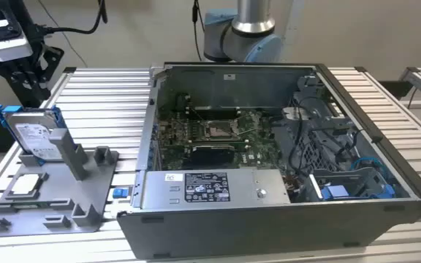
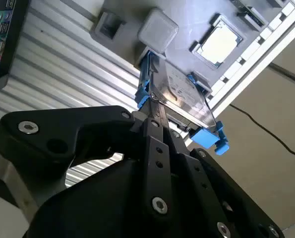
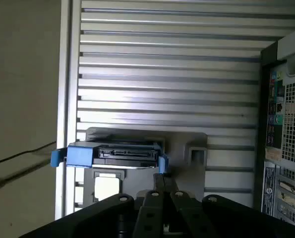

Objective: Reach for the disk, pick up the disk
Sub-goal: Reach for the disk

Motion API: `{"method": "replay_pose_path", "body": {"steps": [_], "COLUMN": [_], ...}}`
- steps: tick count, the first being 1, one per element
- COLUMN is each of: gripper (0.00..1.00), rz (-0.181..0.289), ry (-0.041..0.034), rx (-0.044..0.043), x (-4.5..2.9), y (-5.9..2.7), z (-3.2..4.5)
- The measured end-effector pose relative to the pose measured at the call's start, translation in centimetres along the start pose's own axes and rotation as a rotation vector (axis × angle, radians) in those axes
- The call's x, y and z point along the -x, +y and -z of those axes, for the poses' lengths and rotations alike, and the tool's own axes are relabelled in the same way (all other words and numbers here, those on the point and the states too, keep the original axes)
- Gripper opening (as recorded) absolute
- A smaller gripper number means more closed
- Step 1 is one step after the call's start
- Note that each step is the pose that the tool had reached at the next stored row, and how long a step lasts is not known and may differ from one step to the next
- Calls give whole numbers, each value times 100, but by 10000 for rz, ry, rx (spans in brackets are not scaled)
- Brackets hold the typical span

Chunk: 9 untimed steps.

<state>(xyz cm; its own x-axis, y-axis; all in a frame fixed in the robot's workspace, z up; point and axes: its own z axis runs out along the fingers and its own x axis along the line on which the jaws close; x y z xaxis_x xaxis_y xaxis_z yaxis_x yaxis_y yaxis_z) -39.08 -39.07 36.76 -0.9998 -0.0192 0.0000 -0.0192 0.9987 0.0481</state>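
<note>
One disk (image 1: 37,134) stands on edge in a grey fixture tray (image 1: 50,211), at the tray's far corner, by the table (image 1: 101,93) edge at the exterior view's left. It has a blue frame round it, white label showing. End effector (image 2: 154,116) hangs right over it w/ fingers (image 2: 157,148) drawn narrow, nearly together, nothing btwn them. In both wrist views the tips line up w/ one blue end of the disk's upper edge; can't tell if they touch. Flat on the tray, nearer its front corner, lies a small square processor chip (image 1: 26,184), apart from the disk. Just off the tray's edge toward the table's middle sits a small blue bracket (image 1: 120,192), beside an open computer case (image 1: 269,224), board & cables showing. The case takes up the table's middle & the side at the exterior view's right. Arm base (image 1: 243,30) rises behind the case at the table's far edge.
</note>
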Motion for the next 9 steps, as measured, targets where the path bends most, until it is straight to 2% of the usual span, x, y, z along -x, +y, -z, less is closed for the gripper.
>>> {"method": "replay_pose_path", "body": {"steps": [9], "gripper": [0], "rz": [-1], "ry": [0], "rx": [13], "x": [0], "y": [0], "z": [0]}}
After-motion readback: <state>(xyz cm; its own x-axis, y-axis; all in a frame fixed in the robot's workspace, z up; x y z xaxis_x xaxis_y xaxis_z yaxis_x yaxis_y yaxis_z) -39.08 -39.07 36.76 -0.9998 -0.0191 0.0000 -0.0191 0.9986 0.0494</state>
